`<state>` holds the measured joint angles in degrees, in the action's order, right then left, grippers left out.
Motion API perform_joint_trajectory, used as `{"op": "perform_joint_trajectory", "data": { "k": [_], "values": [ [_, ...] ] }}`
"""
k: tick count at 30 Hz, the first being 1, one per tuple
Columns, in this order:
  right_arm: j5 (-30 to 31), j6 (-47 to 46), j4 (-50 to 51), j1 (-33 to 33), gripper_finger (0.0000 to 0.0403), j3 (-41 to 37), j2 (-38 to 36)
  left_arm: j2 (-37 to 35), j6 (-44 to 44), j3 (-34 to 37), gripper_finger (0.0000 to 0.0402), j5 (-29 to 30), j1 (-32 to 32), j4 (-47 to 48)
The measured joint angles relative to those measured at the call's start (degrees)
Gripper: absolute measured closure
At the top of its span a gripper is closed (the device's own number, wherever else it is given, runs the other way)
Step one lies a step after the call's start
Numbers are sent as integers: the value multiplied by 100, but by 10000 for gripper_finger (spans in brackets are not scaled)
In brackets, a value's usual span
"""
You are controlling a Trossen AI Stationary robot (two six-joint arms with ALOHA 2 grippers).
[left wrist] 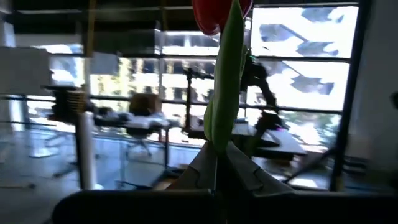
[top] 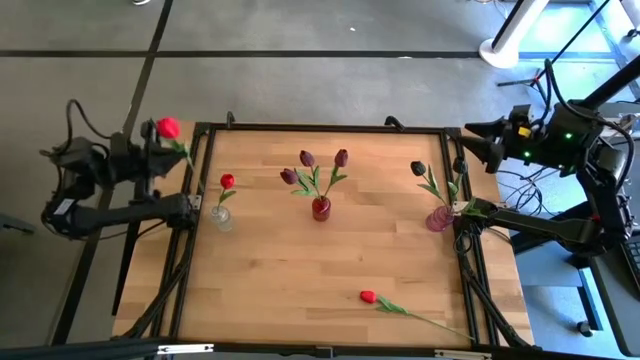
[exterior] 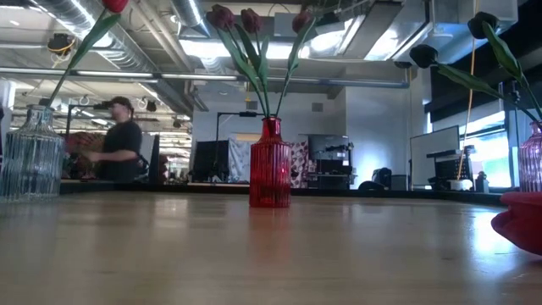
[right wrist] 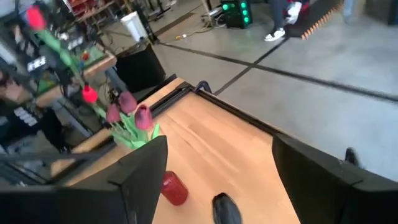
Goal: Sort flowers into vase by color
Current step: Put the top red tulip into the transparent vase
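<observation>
We find the left gripper [top: 150, 150] clamped on a red tulip [top: 168, 127] at the table's left edge. The right gripper [top: 470, 145] hangs open. The ribbed red glass vase [top: 321, 208] holds 3 maroon tulips [top: 307, 158]. A loose red tulip [top: 368, 296] lies on the wooden table [top: 300, 270].

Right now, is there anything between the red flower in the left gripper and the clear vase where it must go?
Nothing visible blocks it. The left gripper holds a red tulip just outside the table's left edge; the clear vase stands close inside that edge. One red tulip already stands in it, beside the opening.
</observation>
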<state>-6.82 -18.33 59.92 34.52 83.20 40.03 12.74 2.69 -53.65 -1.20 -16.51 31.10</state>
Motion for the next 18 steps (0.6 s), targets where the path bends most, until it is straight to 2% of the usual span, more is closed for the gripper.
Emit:
{"op": "perform_joint_trajectory", "data": {
  "k": [3, 6, 12, 18],
  "values": [
    [81, -422, -1, 0, 114, 0, 50, -156, 208, 5, 401, -512, 0, 441],
    [29, -723, -28, 0, 114, 0, 123, -261, 270, 208, 401, -766, 0, 442],
    [-76, -999, -499, 0, 114, 0, 249, -445, 154, 921, 401, -749, 0, 74],
    [-137, -1323, -791, -1, 114, 0, 368, -665, -301, 999, 401, -521, -2, 138]
  ]
}}
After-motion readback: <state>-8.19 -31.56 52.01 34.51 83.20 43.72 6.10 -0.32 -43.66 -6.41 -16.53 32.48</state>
